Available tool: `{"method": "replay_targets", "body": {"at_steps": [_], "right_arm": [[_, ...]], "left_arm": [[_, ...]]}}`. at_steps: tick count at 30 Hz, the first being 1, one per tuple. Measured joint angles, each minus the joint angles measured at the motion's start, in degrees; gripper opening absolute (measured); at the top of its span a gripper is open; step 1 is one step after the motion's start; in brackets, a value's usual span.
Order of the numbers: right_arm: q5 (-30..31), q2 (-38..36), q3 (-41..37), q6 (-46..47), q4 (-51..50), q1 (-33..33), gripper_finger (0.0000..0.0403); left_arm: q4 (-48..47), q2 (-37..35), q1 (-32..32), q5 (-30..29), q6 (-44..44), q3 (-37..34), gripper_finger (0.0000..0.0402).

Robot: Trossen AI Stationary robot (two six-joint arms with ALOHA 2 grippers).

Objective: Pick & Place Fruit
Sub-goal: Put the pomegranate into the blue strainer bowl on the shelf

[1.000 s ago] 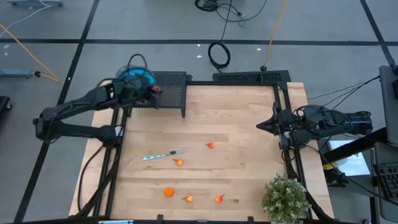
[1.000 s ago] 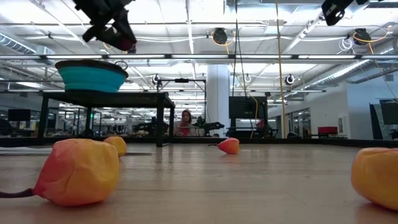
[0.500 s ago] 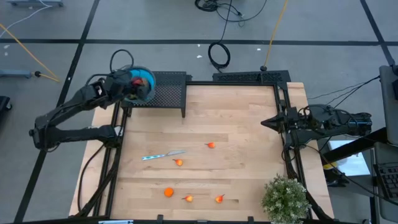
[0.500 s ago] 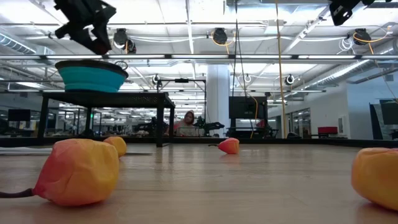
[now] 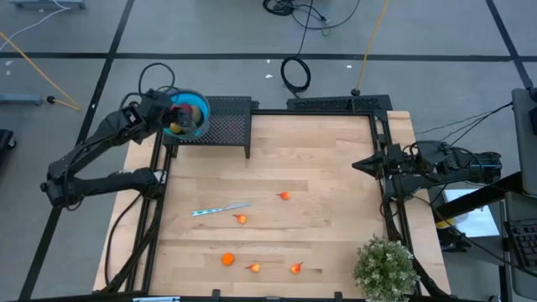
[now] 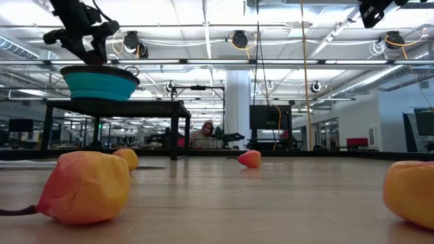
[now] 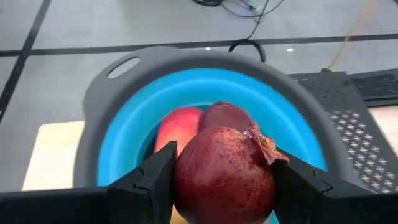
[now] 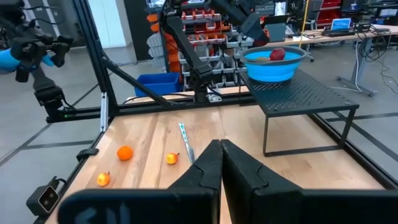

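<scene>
Left pincer (image 7: 224, 180) grips dark red fruit (image 7: 225, 174) over bowl (image 7: 124, 118).

Middle of the wooden table (image 5: 319, 159) is wide open, the only clutter being a slim knife (image 5: 220, 208) and five small orange fruits (image 5: 254, 268) scattered over the near half, one fruit close to the knife and the others spread out. The blue bowl (image 5: 198, 111) sits up on a black mesh stand (image 5: 228, 126) at the far left corner, and the left gripper (image 7: 221, 177) hangs right over it clamped on a dark red fruit (image 7: 224, 174), so that spot is crowded. Potted plant (image 5: 384, 267) blocks the near right corner, and the right gripper (image 5: 356, 166) is parked with its fingers together at the right edge.
</scene>
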Motion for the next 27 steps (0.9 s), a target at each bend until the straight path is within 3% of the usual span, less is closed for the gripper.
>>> {"method": "replay_targets", "body": {"at_steps": [18,27], "right_arm": [[0.9,0.0,0.1,-2.5,-1.3,0.0,0.0000],[0.9,0.0,0.1,-3.1,-3.0,0.0,0.0000]], "left_arm": [[-5.6,0.4,4.6,3.3,-0.9,0.0,0.0202],[-5.5,4.2,6.1,4.7,-0.8,0.0,0.0202]]}}
